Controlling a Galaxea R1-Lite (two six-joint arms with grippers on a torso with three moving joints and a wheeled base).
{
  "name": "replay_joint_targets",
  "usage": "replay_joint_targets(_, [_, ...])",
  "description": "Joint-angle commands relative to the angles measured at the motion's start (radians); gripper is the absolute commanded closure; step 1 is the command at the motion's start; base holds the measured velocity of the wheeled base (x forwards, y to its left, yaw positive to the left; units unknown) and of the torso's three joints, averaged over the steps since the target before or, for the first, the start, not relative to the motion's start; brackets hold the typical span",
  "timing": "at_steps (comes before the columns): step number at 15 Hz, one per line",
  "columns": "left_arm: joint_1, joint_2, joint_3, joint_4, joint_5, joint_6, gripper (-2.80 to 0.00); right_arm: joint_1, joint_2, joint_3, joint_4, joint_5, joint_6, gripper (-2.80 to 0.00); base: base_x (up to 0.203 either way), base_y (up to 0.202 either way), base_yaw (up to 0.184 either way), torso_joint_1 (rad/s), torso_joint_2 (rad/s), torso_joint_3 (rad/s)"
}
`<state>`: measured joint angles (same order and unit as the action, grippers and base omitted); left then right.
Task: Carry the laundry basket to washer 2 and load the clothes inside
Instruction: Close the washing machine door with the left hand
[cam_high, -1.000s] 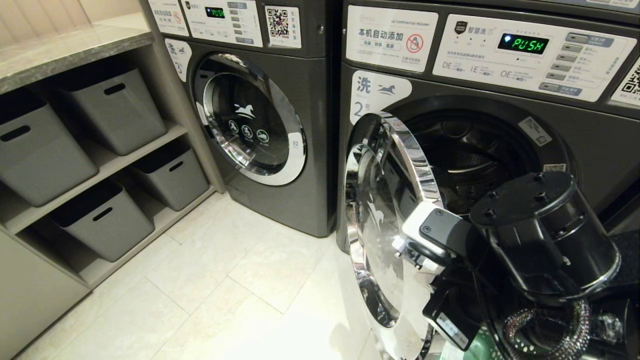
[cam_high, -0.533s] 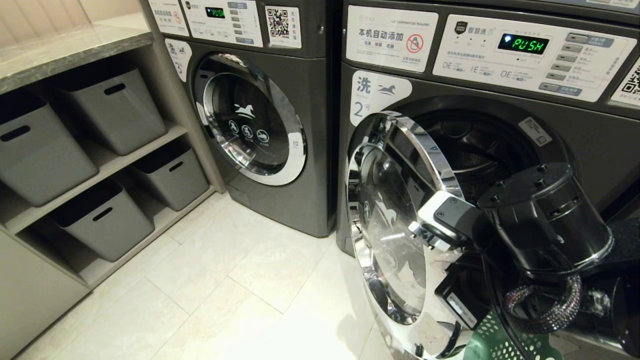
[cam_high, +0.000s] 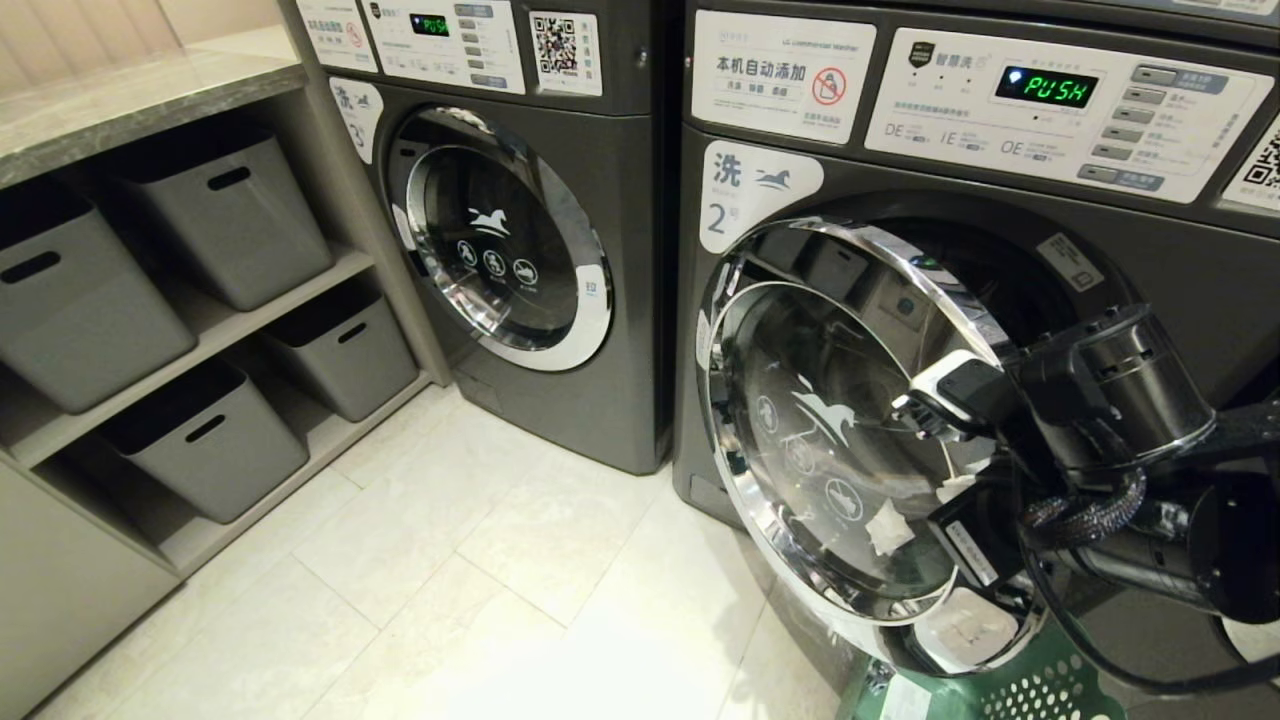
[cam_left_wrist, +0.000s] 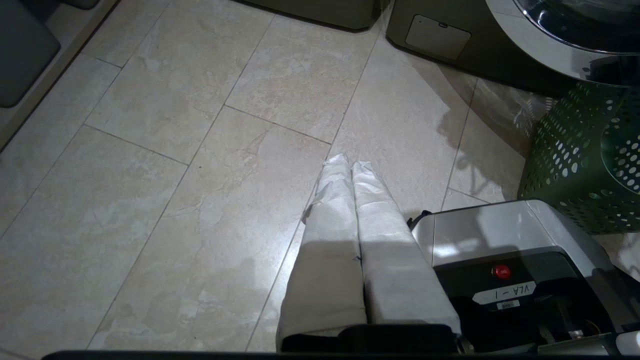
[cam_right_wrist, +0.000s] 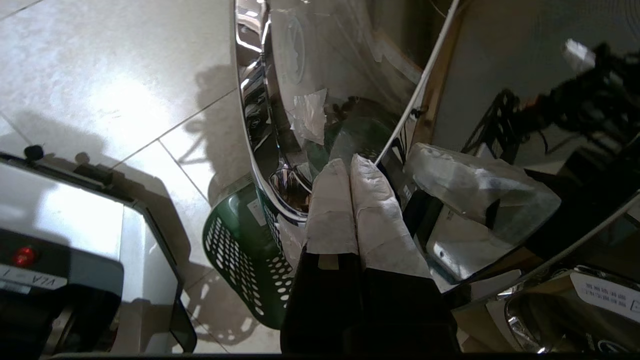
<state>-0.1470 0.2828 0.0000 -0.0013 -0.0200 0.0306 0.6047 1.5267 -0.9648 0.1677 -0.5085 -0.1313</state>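
Overhead, green "PUSH" display above washer 2 label.

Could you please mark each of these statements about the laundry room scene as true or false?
1. The door of washer 2 is latched fully shut. False: it stands partly open, with the right gripper against it.
2. The washer's display reads PUSH. True.
3. The laundry basket sits on a shelf. False: it is on the floor below the door.
4. The left gripper is shut and holds nothing. True.
5. The storage bins are green. False: they are grey.
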Motion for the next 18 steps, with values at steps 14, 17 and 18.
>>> replay_joint_targets(14, [0.000, 0.003, 0.002, 0.000, 0.001, -0.001, 0.00, -0.587, 0.129, 0.036, -0.269, 0.043, 0.109, 0.00, 0.000, 0.000, 0.000, 0.000, 0.00, 0.000])
replay_joint_targets(17, [0.000, 0.002, 0.002, 0.000, 0.000, -0.001, 0.00, -0.594, 0.114, 0.122, -0.288, 0.060, 0.187, 0.00, 0.000, 0.000, 0.000, 0.000, 0.00, 0.000])
replay_joint_targets(18, [0.000, 0.001, 0.002, 0.000, 0.000, 0.000, 0.00, -0.598, 0.118, 0.158, -0.330, 0.072, 0.217, 0.00, 0.000, 0.000, 0.000, 0.000, 0.00, 0.000])
